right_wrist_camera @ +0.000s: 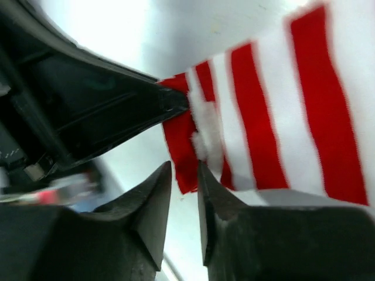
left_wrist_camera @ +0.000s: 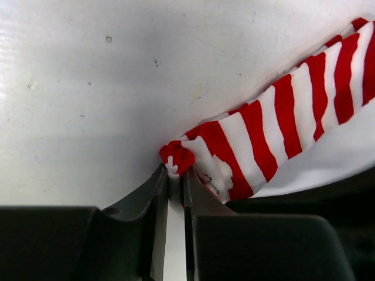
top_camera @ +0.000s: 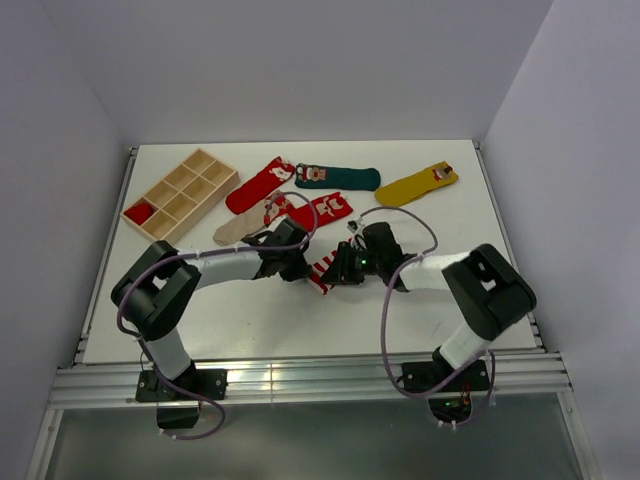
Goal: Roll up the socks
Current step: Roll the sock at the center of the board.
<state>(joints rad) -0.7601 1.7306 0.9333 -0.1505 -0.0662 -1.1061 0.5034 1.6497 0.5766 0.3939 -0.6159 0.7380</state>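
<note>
Lab test booth: white table point(top_camera: 300, 335) enclosed by blank walls point(top_camera: 300, 60).

Arms: left arm point(top_camera: 225, 268) and right arm point(top_camera: 440, 272), white links between bulky black joints
Cables: lilac cables point(top_camera: 385, 330) loop alongside each arm
Left gripper point(left_wrist_camera: 175, 168): matte black wedge fingers point(left_wrist_camera: 146, 202), tapering to points
Light: small green light point(top_camera: 364, 262), right wrist

The left gripper point(top_camera: 302, 262) and right gripper point(top_camera: 342, 268) are crowding nose to nose over the striped sock point(top_camera: 322, 274) at the middle of the table point(top_camera: 470, 215), leaving barely a slit between them. Just behind, a beige sock point(top_camera: 240, 228) and a red sock point(top_camera: 322, 210) are closing off the way forward, with a green sock point(top_camera: 340, 178) and a mustard sock point(top_camera: 418, 184) lying beyond. The wooden tray point(top_camera: 222, 165) is filling the far left corner. Bare tabletop is showing along the near edge and right side, and pale walls are hemming in both flanks.
</note>
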